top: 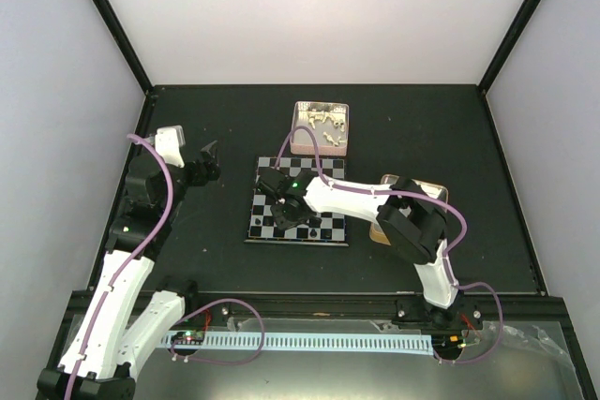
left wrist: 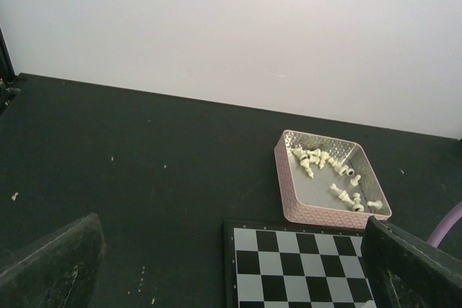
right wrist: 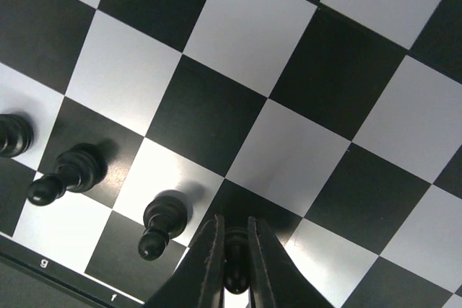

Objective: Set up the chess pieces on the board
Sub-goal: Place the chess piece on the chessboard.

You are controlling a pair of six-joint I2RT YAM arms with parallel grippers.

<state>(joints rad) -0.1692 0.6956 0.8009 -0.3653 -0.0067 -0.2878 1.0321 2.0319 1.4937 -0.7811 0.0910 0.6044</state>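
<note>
The board (top: 266, 223) lies mid-table, and a few black chess pieces (top: 312, 232) stand along its near row. My right gripper (top: 278, 196) reaches over it. In the right wrist view that gripper (right wrist: 234, 250) is shut on a black pawn (right wrist: 235, 268) whose base rests on a dark square. Three more black pawns (right wrist: 162, 225) stand in a row to its left. My left gripper (top: 208, 158) hovers left of the board, open and holding nothing (left wrist: 231, 221). Cream-white pieces (left wrist: 317, 158) lie in a pink tin (left wrist: 289, 192) behind the board (left wrist: 289, 265).
A second tan tin (top: 438, 196) sits right of the board, mostly covered by the right arm. The pink tin (top: 322, 128) touches the board's far edge. Dark frame posts and pale walls close in the black table (top: 187, 119).
</note>
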